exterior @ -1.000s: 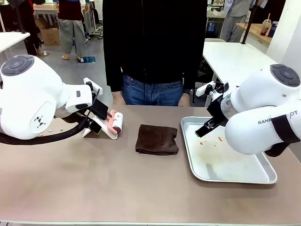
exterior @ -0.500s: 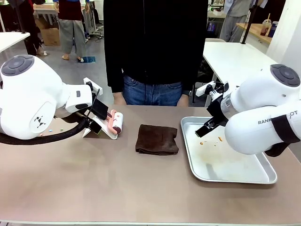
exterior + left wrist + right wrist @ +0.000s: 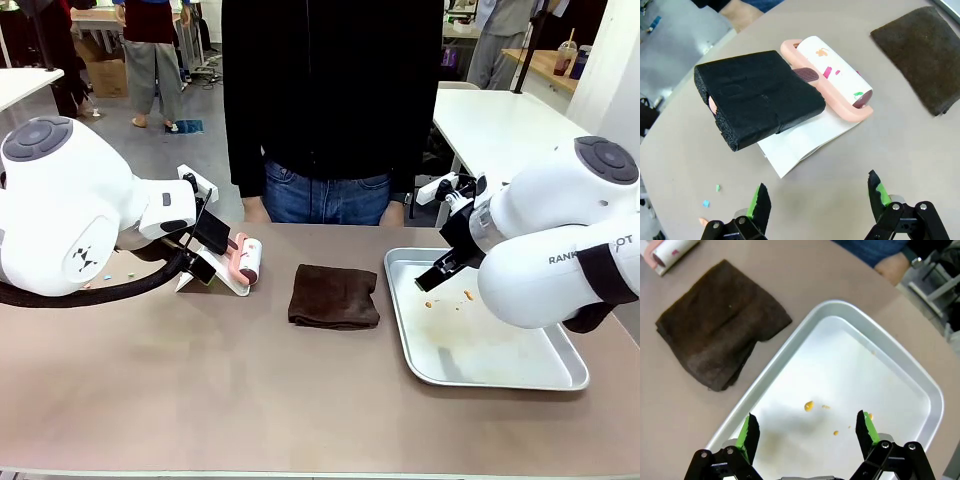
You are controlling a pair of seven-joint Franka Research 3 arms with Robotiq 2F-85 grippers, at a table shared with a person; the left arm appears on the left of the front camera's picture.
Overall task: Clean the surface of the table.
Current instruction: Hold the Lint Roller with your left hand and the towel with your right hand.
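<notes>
Bench (image 3: 250, 400): taupe top, pale front edge; it spreads out all round the brown cloth (image 3: 334, 296), which lies near its middle.
Cloth: dark brown, folded flat, edges a bit rumpled (landmark for all lines below).
Lint roller (image 3: 835, 75): left of the cloth, near it but apart; pink frame, white roll with coloured flecks stuck on.
Handle (image 3: 757, 97): wrapped in black foam, on the roller's end away from the cloth.
White sheet (image 3: 800, 145): folded into a slanted stand under the roller.
Left fingers (image 3: 760, 202): left of the cloth, above the bench close by the black handle; spread wide, nothing between them.
Scraps (image 3: 718, 188): a few tiny coloured bits on the bench, farther left of the cloth than the roller.
Tray (image 3: 480, 350): silver metal, right of the cloth, near it, not touching.
Crumbs (image 3: 809, 405): a few orange ones on the tray floor.
Right fingers (image 3: 749, 435): right of the cloth, over the tray's cloth-side part; wide apart, empty.
Person (image 3: 330, 100): stands beyond the cloth at the bench's far edge; dark top, jeans.
</notes>
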